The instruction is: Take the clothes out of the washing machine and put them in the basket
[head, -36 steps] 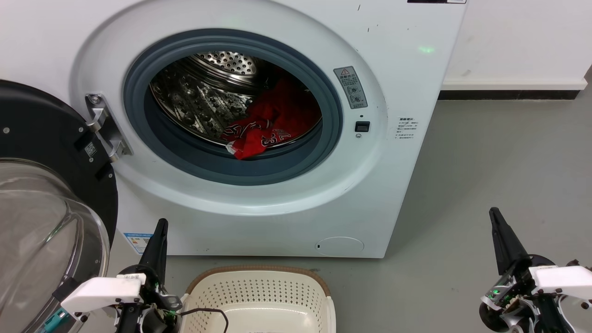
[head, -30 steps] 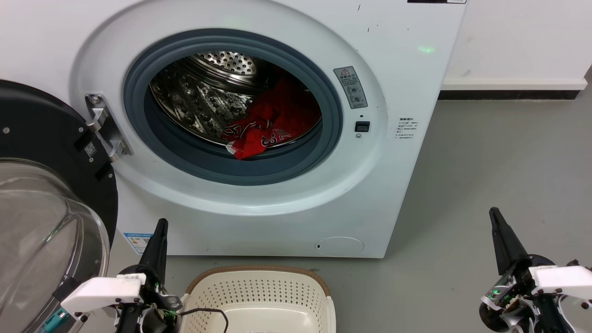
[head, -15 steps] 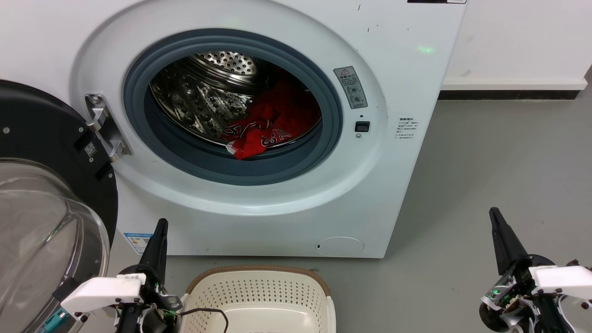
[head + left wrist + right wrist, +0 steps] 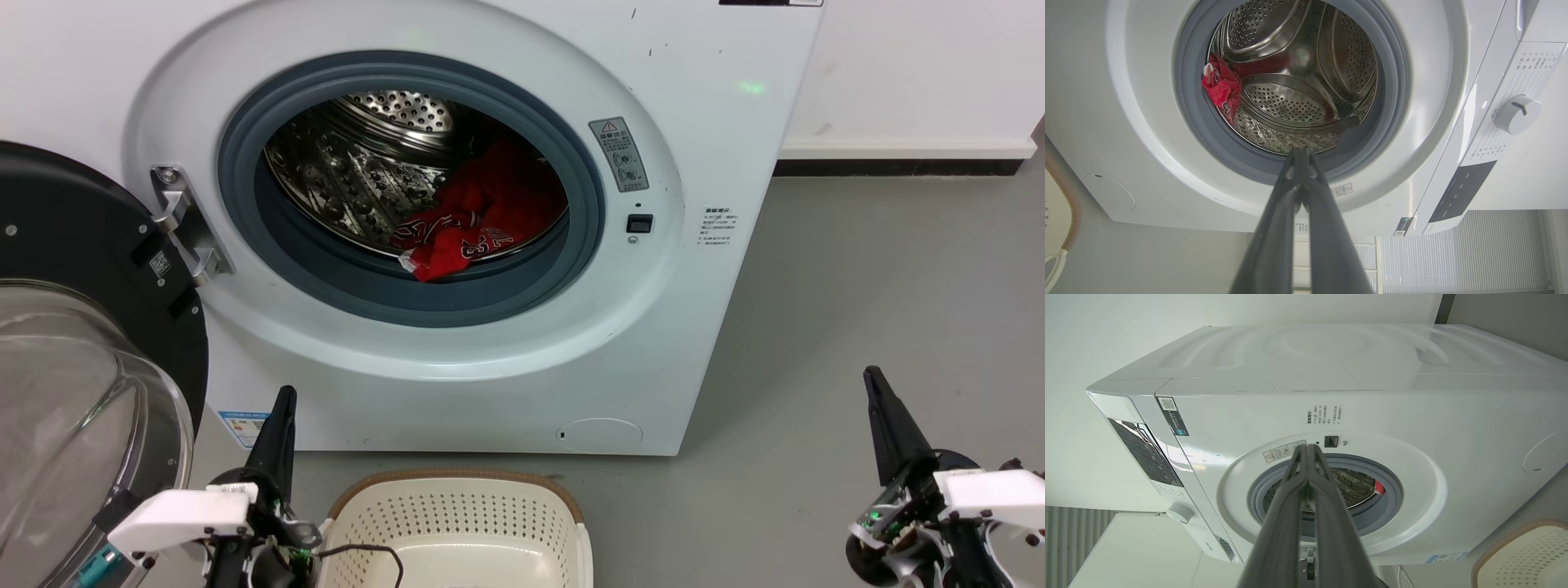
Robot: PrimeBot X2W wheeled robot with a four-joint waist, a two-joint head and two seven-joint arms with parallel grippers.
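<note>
The washing machine (image 4: 718, 122) is shown with door (image 4: 73, 245) open | basket (image 4: 457, 475) is set just before it | clothes (image 4: 482, 220) are heaped low in its drum (image 4: 351, 163) | left gripper (image 4: 285, 394) and right gripper (image 4: 871, 374) are held closed, empty, below its opening | fingers (image 4: 1274, 228) are best parted first, then closed on the clothes' near edge.

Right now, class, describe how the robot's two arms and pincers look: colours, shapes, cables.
The left pincer and right pincer match: two long, dark grey fingers tapering to a point. Behind each sits a white boxy wrist housing with small dark screws and a green light nearby. A thin black cable loops beside the left housing.
</note>
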